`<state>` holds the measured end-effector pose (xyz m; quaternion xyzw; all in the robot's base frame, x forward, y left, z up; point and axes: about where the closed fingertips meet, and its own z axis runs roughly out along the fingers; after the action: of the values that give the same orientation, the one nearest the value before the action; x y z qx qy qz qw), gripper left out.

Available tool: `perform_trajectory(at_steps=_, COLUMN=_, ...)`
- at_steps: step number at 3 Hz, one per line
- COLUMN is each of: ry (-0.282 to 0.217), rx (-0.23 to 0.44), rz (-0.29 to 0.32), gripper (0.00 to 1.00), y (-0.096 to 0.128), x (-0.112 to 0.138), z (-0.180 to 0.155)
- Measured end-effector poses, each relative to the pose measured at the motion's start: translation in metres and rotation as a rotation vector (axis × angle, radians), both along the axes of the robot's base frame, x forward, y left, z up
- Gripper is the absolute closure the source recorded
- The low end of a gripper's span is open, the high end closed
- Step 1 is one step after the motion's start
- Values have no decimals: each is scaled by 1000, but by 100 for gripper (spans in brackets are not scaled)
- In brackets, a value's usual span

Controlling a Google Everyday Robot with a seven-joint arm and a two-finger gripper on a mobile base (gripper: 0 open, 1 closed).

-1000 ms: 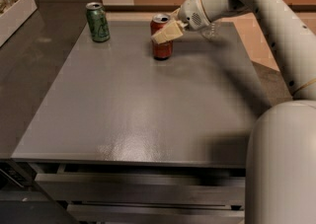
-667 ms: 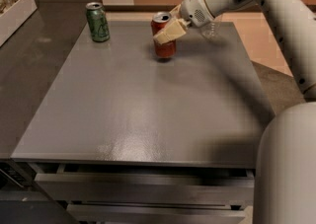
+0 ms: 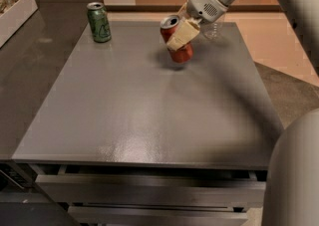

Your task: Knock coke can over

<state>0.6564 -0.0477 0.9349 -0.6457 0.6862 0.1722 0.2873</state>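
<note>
The coke can was near the far edge of the worktop, a little right of the middle. It was not standing straight. Its silver top leaned toward the left edge, and its bottom was clear of the worktop.

The gripper was right up against the can, pressed on its upper side. It reached in from the far right corner. It was closed and had hold of the can.

I think the tipping step was under way but not done, as the can was not lying flat yet. The next move would need to turn the held can further, until it was on its side. Then the gripper would need to let go.

The green can stood straight near the far left corner, well apart. A clear bottle peeked out behind the gripper.
</note>
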Motion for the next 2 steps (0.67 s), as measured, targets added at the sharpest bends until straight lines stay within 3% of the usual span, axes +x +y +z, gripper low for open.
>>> perform_trajectory(at_steps=1, ry=29, rx=-168, rz=17, gripper=100, y=-11, x=-16, z=-7)
perform_trajectory(at_steps=2, ry=15, rx=-334, rz=41, gripper=82, y=-15, x=-26, z=-13)
